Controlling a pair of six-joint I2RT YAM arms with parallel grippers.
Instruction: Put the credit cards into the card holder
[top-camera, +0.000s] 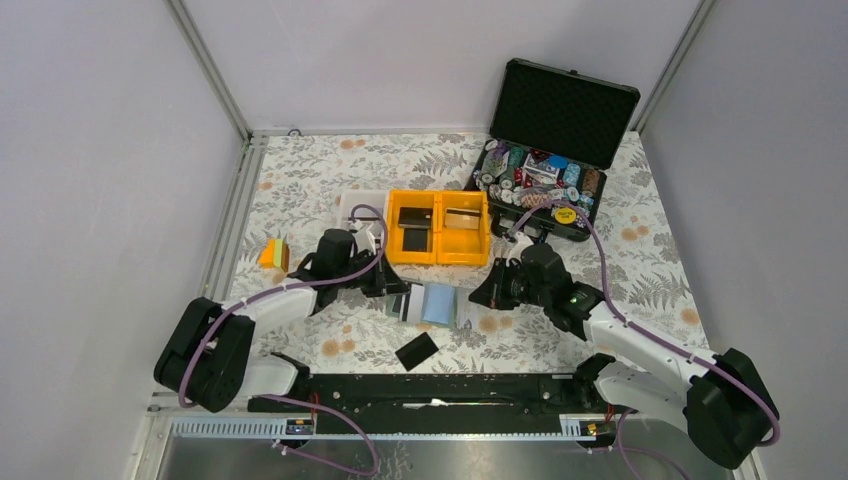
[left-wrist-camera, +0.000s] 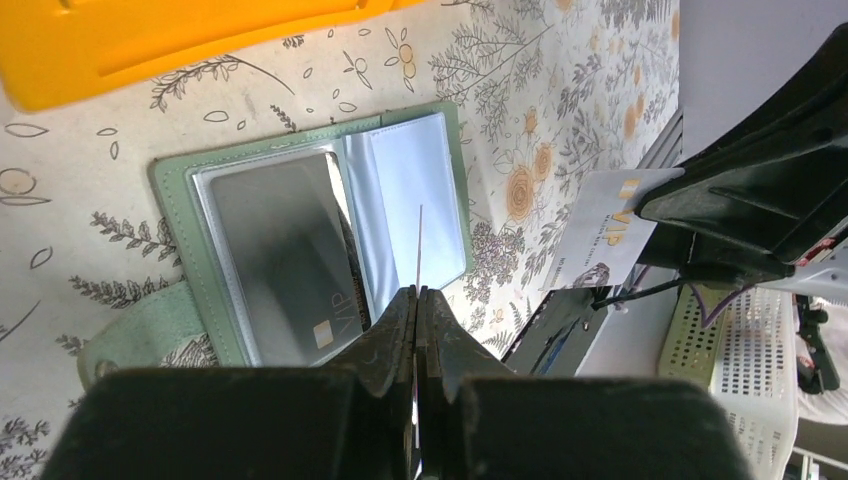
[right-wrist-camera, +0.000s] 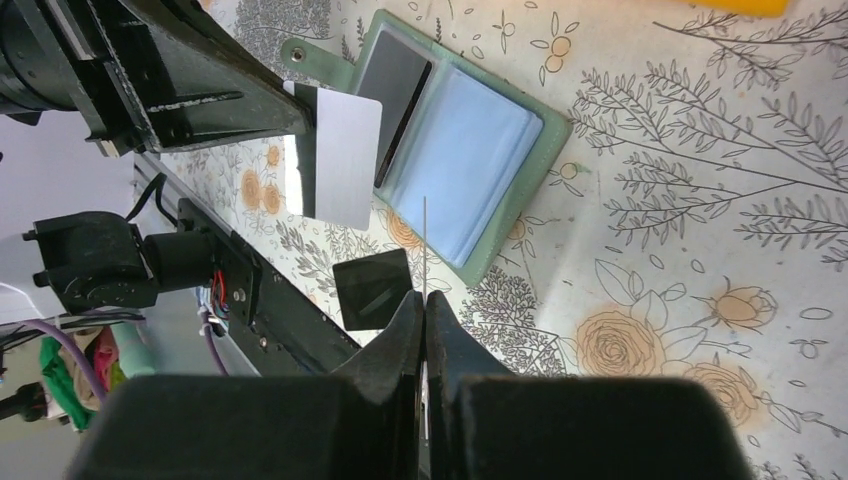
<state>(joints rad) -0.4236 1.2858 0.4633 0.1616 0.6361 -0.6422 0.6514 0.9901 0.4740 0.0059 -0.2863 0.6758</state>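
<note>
The sage-green card holder (top-camera: 437, 303) lies open on the table between my grippers. It also shows in the left wrist view (left-wrist-camera: 180, 215) and in the right wrist view (right-wrist-camera: 530, 160). A silvery VIP card (left-wrist-camera: 285, 260) sits in its left pocket. My left gripper (left-wrist-camera: 417, 292) is shut on a pale card (right-wrist-camera: 340, 160), seen edge-on (left-wrist-camera: 418, 245), above the holder's pale blue pockets (left-wrist-camera: 415, 190). My right gripper (right-wrist-camera: 424, 296) is shut on a white VIP card (left-wrist-camera: 608, 235), edge-on (right-wrist-camera: 424, 240), beside the holder's right edge. A black card (top-camera: 416, 351) lies loose on the table in front of the holder.
Two yellow bins (top-camera: 440, 258) behind the holder hold more cards. An open black foam-lined case (top-camera: 583, 216) with poker chips stands at the back right. An orange-and-green block (top-camera: 274, 254) lies at the left. The arms' black base rail (top-camera: 430, 390) runs along the near edge.
</note>
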